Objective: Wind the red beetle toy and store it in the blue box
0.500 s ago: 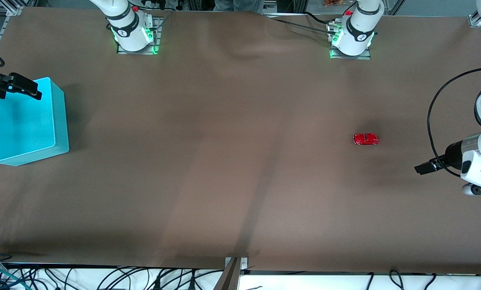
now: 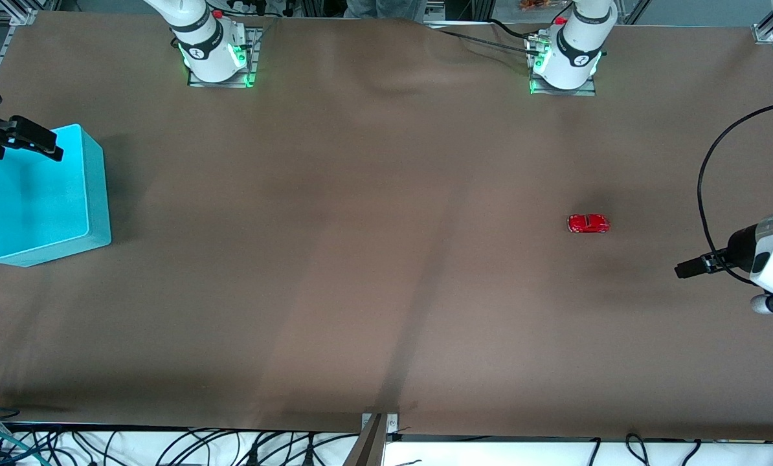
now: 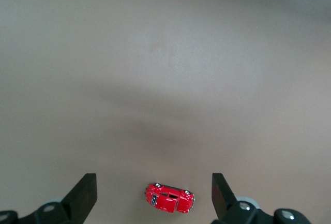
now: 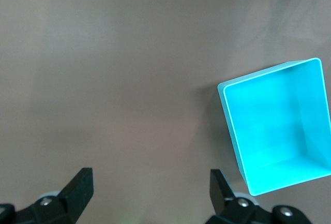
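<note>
The red beetle toy (image 2: 588, 223) stands on its wheels on the brown table toward the left arm's end. In the left wrist view it (image 3: 169, 197) shows between the open fingers, well below them. My left gripper (image 2: 684, 269) is open and empty, up in the air over the table's edge at the left arm's end, apart from the toy. The blue box (image 2: 95, 194) stands open and empty at the right arm's end; it also shows in the right wrist view (image 4: 232, 115). My right gripper (image 2: 53, 149) is open and empty over the box's rim.
The two arm bases (image 2: 213, 55) (image 2: 564, 61) stand along the table's edge farthest from the front camera. A black cable (image 2: 704, 194) loops from the left arm. Cables (image 2: 166, 446) hang below the table's near edge.
My left gripper has drawn a little away from the toy toward the table's end. My right gripper has shifted slightly over the box's edge. The toy and box have not moved.
</note>
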Action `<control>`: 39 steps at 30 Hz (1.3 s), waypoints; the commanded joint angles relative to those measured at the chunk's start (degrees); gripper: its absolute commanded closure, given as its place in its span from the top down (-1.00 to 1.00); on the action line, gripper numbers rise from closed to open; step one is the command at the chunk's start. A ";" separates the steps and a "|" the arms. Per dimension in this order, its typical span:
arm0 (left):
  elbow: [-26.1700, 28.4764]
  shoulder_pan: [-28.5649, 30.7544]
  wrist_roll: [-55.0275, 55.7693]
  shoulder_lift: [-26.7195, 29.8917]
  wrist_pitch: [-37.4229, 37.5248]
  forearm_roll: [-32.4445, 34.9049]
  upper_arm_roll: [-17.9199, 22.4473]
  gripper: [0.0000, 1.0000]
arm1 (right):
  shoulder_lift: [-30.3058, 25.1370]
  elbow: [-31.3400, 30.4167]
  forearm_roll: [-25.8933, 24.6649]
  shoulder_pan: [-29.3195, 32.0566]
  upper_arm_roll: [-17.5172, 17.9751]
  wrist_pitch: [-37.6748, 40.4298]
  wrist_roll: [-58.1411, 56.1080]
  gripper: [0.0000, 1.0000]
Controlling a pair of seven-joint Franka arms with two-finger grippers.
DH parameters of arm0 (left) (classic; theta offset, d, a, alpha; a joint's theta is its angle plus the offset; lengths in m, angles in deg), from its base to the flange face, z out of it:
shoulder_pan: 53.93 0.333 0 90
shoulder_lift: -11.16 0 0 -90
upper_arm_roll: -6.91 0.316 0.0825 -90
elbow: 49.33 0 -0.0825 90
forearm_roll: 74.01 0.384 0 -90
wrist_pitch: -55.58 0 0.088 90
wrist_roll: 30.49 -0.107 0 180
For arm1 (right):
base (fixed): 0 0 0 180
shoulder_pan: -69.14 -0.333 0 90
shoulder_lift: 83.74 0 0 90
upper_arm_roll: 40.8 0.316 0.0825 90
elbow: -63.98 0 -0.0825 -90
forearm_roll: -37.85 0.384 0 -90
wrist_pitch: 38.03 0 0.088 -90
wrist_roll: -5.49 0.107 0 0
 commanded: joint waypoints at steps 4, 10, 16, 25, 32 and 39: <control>-2.57 0.28 -4.83 0.61 2.27 0.82 0.08 1.00 | 0.58 1.54 -0.49 0.23 0.11 0.55 -0.10 1.00; -1.96 1.86 -5.27 2.72 3.68 -3.92 0.16 1.00 | 0.67 1.54 -0.49 0.32 0.11 0.55 -0.10 1.00; -2.22 2.04 -4.83 3.07 4.91 -7.08 0.16 1.00 | 0.67 1.63 -0.32 0.32 0.11 0.55 0.16 1.00; -2.05 2.22 -12.64 3.16 5.87 -6.83 0.25 1.00 | 0.58 1.63 0.03 0.06 0.20 0.64 0.34 1.00; -1.96 2.13 -13.18 3.25 8.07 -6.65 0.34 1.00 | 0.58 1.63 -0.14 0.15 0.20 0.64 0.25 1.00; -2.05 2.04 -10.03 3.25 12.29 -6.21 0.43 1.00 | 0.58 1.63 -0.23 0.15 0.20 0.64 0.34 1.00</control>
